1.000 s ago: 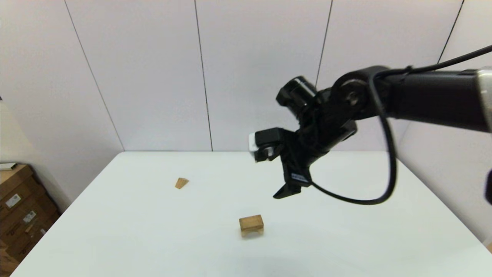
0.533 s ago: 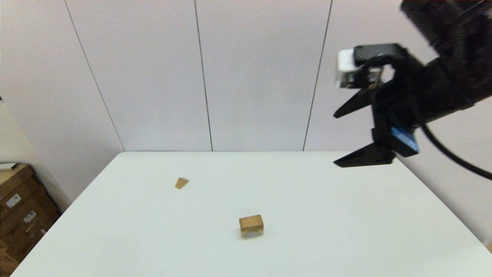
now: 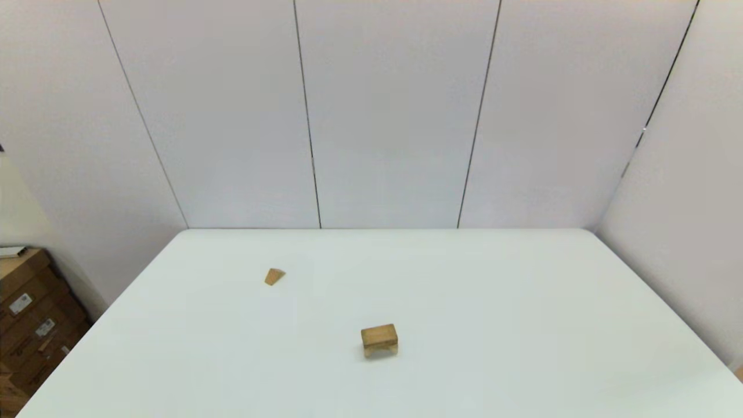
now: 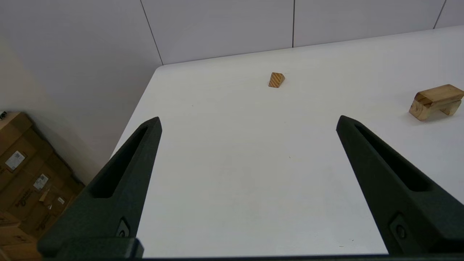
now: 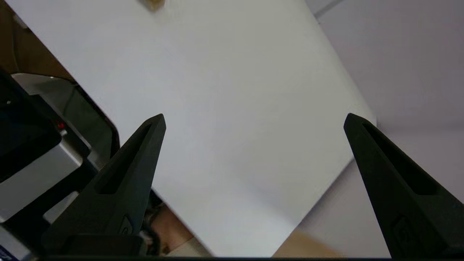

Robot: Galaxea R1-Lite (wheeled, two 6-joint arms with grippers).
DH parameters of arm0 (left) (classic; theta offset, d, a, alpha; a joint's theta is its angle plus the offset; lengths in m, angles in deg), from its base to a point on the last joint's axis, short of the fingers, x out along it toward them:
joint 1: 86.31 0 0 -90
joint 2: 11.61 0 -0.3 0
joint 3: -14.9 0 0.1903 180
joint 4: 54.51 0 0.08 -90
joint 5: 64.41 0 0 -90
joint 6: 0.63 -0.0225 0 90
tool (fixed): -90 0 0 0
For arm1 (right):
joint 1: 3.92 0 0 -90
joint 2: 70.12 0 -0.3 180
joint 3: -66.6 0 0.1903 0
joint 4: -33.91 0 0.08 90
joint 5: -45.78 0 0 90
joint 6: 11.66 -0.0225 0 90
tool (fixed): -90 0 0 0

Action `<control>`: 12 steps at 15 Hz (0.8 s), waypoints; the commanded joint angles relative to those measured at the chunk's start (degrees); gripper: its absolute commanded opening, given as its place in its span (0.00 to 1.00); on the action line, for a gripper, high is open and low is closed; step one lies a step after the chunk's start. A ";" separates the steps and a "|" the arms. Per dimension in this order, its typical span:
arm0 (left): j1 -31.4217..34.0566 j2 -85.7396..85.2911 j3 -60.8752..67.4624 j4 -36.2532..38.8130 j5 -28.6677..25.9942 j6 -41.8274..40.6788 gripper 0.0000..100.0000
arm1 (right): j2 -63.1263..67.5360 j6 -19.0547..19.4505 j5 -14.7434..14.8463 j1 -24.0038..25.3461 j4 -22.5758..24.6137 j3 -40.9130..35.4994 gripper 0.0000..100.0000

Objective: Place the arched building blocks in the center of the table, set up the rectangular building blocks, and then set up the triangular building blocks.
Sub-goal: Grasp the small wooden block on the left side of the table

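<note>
Near the middle of the white table (image 3: pixel 522 325) stands the arched block (image 3: pixel 380 347) on its two legs. The rectangular block (image 3: pixel 379 334) seems to lie flat on top of it; the left wrist view shows the same slab (image 4: pixel 439 93) over the arch (image 4: pixel 421 110). The triangular block (image 3: pixel 274 276) lies alone toward the far left, also seen as the wedge (image 4: pixel 276 80) ahead of my left gripper. My left gripper (image 4: pixel 248 119) is open above the table's left part, holding nothing. My right gripper (image 5: pixel 253 117) is open and empty over the table's near right edge. Neither arm shows in the head view.
Cardboard boxes (image 3: pixel 29 313) stand on the floor beyond the table's left edge. Grey wall panels close the back and right sides. The robot's own base (image 5: pixel 40 159) shows beside the table edge in the right wrist view.
The right arm has risen from above the stack, swung right and left the head view, its gripper open. The blocks have not moved.
</note>
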 commanded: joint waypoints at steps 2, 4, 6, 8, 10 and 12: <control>-0.01 0.07 0.00 0.01 0.00 -0.05 1.00 | -24.20 -6.11 0.05 -11.71 -0.24 -17.93 1.00; -0.01 0.07 0.00 0.01 0.00 -0.05 1.00 | -31.85 -7.87 0.05 -14.52 -0.42 -23.65 1.00; 0.08 0.07 0.00 0.01 0.00 -0.05 1.00 | -38.00 -9.45 0.14 -16.10 -0.50 -28.39 1.00; 0.08 0.07 0.00 0.01 0.00 -0.05 1.00 | -41.96 -11.47 0.14 -16.71 -0.59 -30.94 1.00; -0.01 0.07 0.09 0.01 0.00 -0.05 1.00 | -45.74 -12.62 0.23 -16.71 -0.59 -33.31 1.00; -0.01 0.07 0.00 0.01 0.00 -0.05 1.00 | -48.11 -14.20 0.14 -17.07 -0.59 -34.72 1.00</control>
